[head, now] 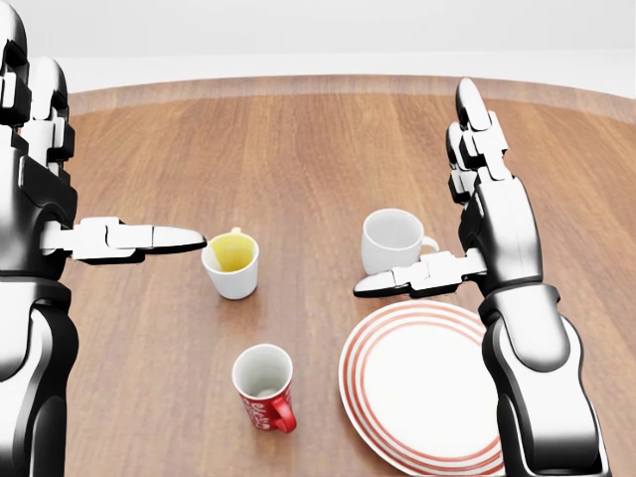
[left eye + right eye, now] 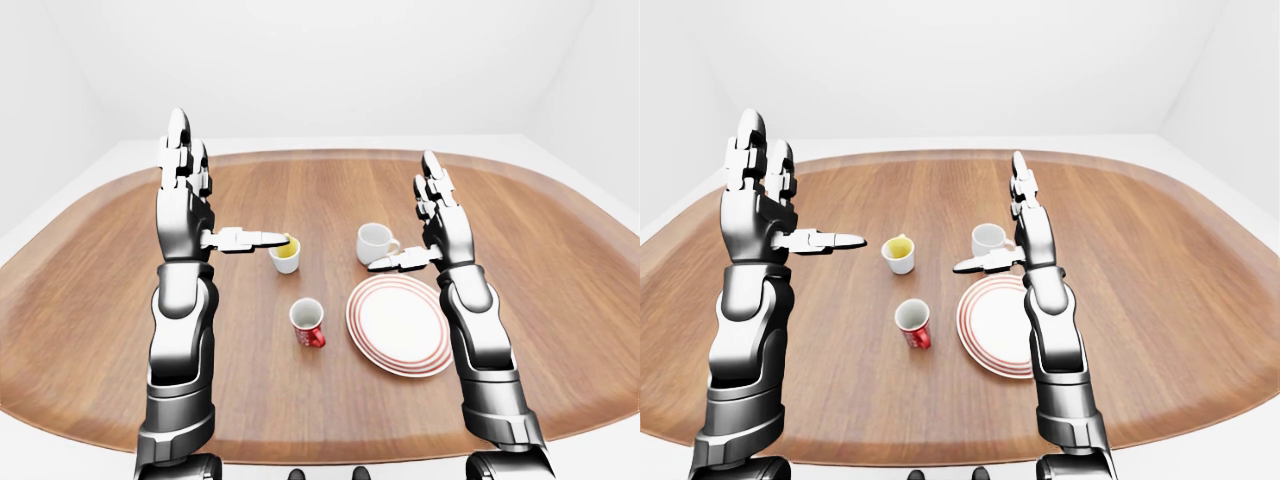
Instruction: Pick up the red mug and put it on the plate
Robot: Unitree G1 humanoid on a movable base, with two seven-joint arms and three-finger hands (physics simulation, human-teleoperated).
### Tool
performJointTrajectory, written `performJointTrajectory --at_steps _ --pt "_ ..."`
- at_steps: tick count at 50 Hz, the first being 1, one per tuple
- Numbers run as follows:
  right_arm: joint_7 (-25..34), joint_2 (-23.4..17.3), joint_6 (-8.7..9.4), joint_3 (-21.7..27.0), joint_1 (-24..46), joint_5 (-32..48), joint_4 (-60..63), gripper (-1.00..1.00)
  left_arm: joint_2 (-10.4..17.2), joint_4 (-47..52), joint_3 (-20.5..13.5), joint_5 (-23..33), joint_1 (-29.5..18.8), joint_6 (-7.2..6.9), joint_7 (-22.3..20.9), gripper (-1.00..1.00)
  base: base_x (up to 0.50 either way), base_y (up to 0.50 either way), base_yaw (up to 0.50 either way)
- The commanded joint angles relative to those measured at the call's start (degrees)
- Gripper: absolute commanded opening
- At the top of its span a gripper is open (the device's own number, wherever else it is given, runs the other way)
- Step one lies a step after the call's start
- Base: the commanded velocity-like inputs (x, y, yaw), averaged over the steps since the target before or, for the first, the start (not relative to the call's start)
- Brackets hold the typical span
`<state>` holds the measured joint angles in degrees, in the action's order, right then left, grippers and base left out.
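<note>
The red mug (image 1: 265, 390) stands upright on the wooden table (image 1: 298, 149), low in the head view, handle to the lower right. The red-ringed white plate (image 1: 427, 393) lies just to its right, with nothing on it. My left hand (image 2: 215, 195) is held up at the left, open, fingers upright and thumb pointing right, well above and left of the mug. At the right, my open right hand (image 2: 408, 225) is raised the same way, with its thumb just above the plate's upper edge in the head view. Neither hand touches anything.
A white cup with yellow contents (image 1: 233, 263) stands above the red mug. A plain white mug (image 1: 391, 240) stands above the plate, close to my right thumb. The table's near edge (image 2: 320, 455) runs along the bottom of the left-eye view.
</note>
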<state>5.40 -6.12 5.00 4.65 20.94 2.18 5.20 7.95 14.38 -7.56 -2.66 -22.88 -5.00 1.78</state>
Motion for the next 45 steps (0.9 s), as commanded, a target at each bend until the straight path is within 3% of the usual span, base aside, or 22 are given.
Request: performJointTrajectory --at_steps 1,45 --pt "0.2 0.0 0.0 -0.1 0.0 0.2 -0.2 1.0 0.0 -0.1 0.0 -0.1 0.1 0.0 0.0 1.0 0.27 0.0 0.0" --pt "2.5 -0.5 0.0 -0.7 1.5 1.7 -0.6 1.0 0.5 0.8 -0.7 -0.5 0.6 0.0 -0.1 1.0 0.24 0.0 0.0"
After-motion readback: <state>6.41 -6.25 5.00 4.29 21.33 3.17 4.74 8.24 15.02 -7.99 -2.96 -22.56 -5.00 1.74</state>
